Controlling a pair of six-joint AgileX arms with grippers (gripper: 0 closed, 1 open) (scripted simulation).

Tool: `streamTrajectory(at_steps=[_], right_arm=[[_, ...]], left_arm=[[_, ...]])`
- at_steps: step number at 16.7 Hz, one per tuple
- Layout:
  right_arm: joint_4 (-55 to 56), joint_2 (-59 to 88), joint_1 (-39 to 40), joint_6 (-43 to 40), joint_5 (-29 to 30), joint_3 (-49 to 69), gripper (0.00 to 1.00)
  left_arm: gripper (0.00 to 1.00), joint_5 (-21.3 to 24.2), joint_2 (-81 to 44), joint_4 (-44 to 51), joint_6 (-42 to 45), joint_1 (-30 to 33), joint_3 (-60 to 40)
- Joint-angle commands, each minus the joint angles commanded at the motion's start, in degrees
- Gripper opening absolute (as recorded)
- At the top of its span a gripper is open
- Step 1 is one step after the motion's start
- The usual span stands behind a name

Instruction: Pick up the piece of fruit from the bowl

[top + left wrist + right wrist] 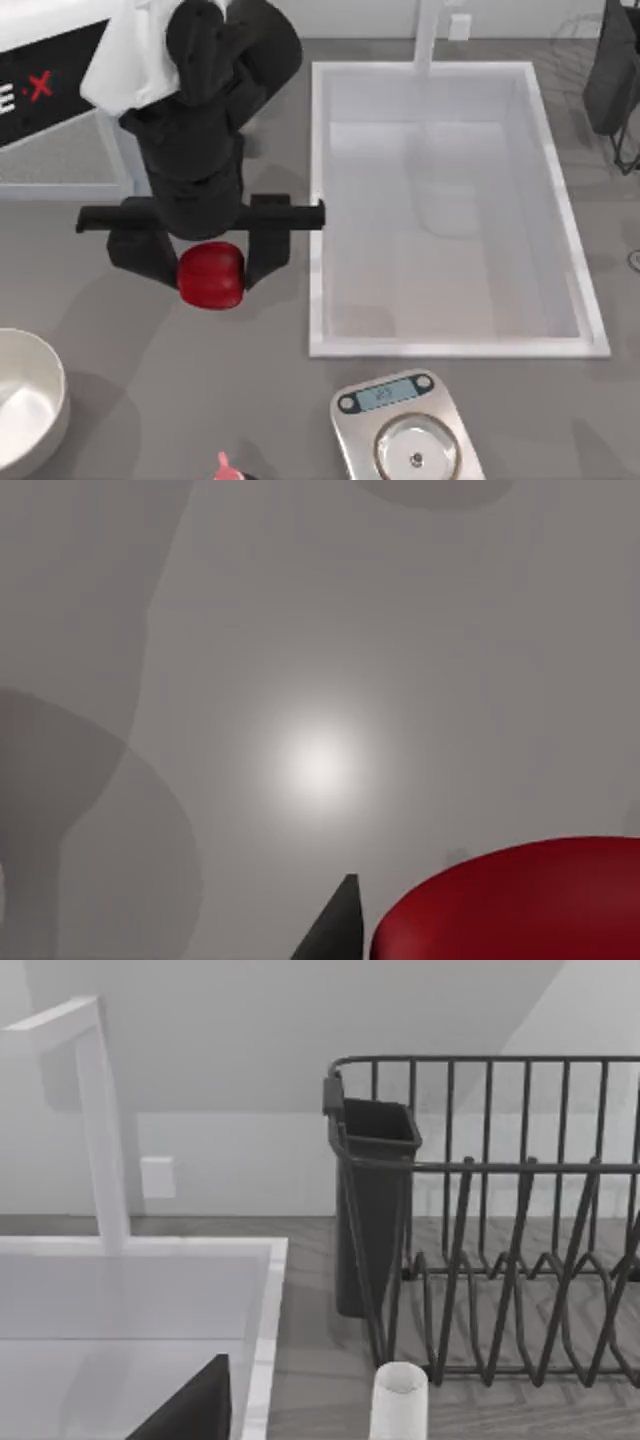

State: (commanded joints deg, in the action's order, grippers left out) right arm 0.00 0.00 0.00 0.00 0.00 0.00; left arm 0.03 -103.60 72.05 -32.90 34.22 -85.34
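Observation:
My left gripper [210, 270] hangs over the grey counter left of the sink, shut on the glossy red piece of fruit [211, 276]. In the left wrist view the fruit [520, 905] bulges close to the lens beside one dark fingertip [335, 925], well above the bare counter. The white bowl [40, 375] sits at the table's front left edge, apart from the fruit, and its pale inside looks bare. My right arm is parked at the far right; one dark finger [190, 1410] juts into the right wrist view.
A white sink [315, 260] with a faucet [428, 35] takes up the middle right. A steel scale [408, 435] stands at the front, a tiny pink thing [226, 467] near it. A black dish rack [500, 1250] with a cutlery bin [372, 1200] stands at the far right.

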Motion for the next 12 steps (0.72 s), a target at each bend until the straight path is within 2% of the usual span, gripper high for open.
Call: streamTrajectory(at_steps=[6,11,12], right_arm=[[0.00,0.00,0.00,0.00,0.00,0.00,1.00],[0.00,0.00,0.00,0.00,0.00,0.00,1.00],[0.00,0.00,0.00,0.00,0.00,0.00,1.00]], left_arm=[[0.00,0.01,-2.74,-16.45,0.08,0.01,13.05],[0.00,0.01,-3.18,-17.81,0.06,0.04,14.32],[0.08,0.01,-3.18,-17.81,0.06,0.04,14.32]])
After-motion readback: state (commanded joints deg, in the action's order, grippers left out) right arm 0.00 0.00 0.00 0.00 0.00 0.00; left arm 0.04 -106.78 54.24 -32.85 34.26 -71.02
